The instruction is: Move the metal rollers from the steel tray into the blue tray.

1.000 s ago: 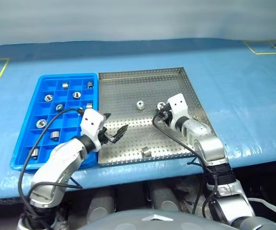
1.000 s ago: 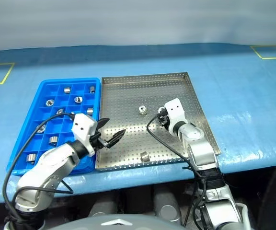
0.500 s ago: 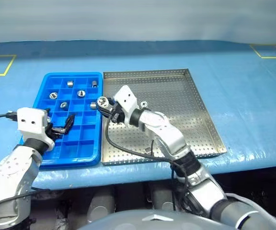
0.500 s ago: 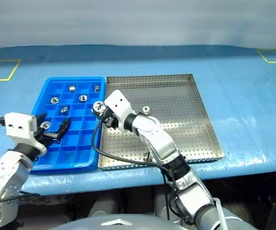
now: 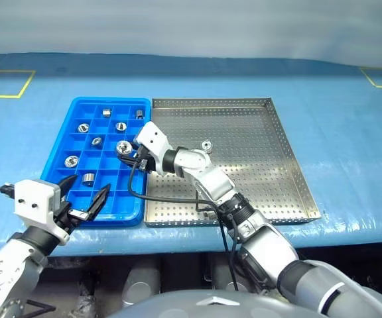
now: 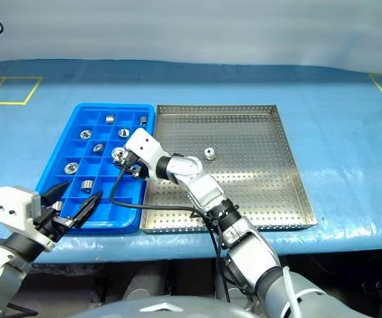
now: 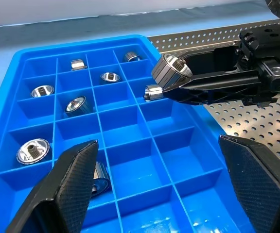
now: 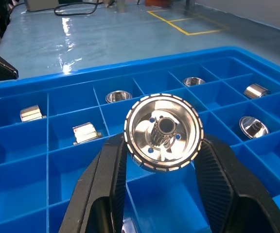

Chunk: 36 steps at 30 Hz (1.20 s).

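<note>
Basically, our right gripper (image 8: 162, 145) clamped one roller (image 8: 163, 132) over the blue tray (image 5: 52, 169); our right wrist view showed its splined bore. Left gripper (image 5: 83, 197) hung wide open, empty. Another roller (image 5: 206, 144) sat in the steel tray (image 5: 290, 172). No readable markings.

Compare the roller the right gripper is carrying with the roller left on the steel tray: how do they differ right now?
The carried roller is clamped between the right gripper's fingers, above the blue tray; the roller on the steel tray lies free on the steel tray's perforated floor. The carried roller is tipped on its side, bore facing sideways; the roller on the steel tray lies flat, bore up. Both are shiny silver short cylinders with a central hole.
</note>
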Each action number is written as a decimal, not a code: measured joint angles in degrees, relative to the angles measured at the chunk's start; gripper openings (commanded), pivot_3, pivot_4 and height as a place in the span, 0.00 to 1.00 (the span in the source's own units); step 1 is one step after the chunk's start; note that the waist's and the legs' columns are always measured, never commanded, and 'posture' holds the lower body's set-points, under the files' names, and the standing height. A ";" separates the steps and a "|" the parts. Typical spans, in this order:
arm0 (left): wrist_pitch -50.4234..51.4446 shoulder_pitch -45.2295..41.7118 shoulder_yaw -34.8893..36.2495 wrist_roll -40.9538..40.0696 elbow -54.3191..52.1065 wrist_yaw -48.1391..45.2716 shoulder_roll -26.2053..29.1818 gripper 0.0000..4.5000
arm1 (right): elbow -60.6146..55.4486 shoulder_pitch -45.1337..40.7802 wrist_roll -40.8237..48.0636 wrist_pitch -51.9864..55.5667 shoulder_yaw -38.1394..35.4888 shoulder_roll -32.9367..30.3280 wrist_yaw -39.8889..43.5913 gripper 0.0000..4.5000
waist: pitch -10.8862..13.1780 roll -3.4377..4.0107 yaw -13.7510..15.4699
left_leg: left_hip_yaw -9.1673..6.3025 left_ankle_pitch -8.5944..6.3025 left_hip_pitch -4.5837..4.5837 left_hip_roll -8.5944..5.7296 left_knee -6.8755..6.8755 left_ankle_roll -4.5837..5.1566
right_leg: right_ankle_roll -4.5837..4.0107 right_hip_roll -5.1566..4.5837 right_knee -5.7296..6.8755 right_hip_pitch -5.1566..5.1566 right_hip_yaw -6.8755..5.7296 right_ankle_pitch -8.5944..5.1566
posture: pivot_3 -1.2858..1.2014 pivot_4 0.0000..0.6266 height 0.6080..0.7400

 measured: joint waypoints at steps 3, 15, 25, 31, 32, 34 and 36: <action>-0.04 -0.70 -3.41 0.74 -0.15 1.18 -0.40 0.96 | 5.18 -0.85 -0.99 -1.97 0.01 0.20 -0.23 0.37 | -0.02 -0.03 0.10 | -0.04 0.01 0.00 -0.01 0.01 -0.01 | 0.01 0.02 0.00 0.03 0.01 0.01 | 0.56 0.24 1.00; -0.72 -2.57 -8.73 1.07 -0.13 3.29 -0.35 0.96 | 12.67 -3.56 -2.41 -6.71 -2.26 0.30 -2.31 0.37 | 0.00 0.00 0.07 | -0.10 0.05 0.00 0.00 -0.02 -0.09 | 0.01 0.05 0.03 0.01 0.00 0.01 | 0.56 0.24 1.00; -0.76 -3.15 -9.79 1.63 0.00 3.53 0.14 0.96 | 8.57 -3.11 -2.69 -6.24 -0.91 0.30 1.67 0.37 | 0.01 0.02 -0.04 | -0.10 0.05 -0.01 0.01 -0.04 -0.09 | 0.05 0.06 0.02 -0.02 -0.01 0.03 | 0.56 0.24 1.00; -0.80 -2.96 -9.88 2.19 0.01 3.53 0.07 0.96 | 8.29 -3.23 -2.71 -6.79 -0.23 0.40 2.76 0.37 | 0.01 0.02 0.07 | -0.11 0.05 -0.01 0.01 -0.03 -0.09 | 0.01 0.05 0.02 0.00 -0.01 0.01 | 0.57 0.24 1.00; -0.81 -2.80 -9.90 2.21 0.01 3.54 0.03 0.96 | 8.82 -3.27 -2.71 -7.06 -0.23 0.44 2.80 0.37 | 0.01 0.02 0.09 | -0.11 0.05 -0.01 0.01 -0.03 -0.09 | 0.01 0.05 0.01 0.00 -0.01 0.01 | 0.57 0.24 1.00; -0.84 -2.50 -9.92 2.25 0.01 3.56 -0.11 0.96 | 10.80 -3.52 -2.73 -8.00 -0.23 0.53 2.90 0.37 | 0.01 0.02 0.12 | -0.11 0.05 -0.01 0.01 -0.04 -0.09 | 0.00 0.05 0.01 0.00 -0.01 0.01 | 0.57 0.24 1.00; -0.89 -2.33 -9.93 2.31 0.01 3.63 -0.28 0.96 | 13.91 -4.00 -2.85 -9.27 -0.23 0.59 2.99 0.37 | 0.02 0.02 0.14 | -0.11 0.06 -0.01 0.01 -0.04 -0.09 | 0.00 0.06 0.02 -0.01 -0.02 0.00 | 0.57 0.24 1.00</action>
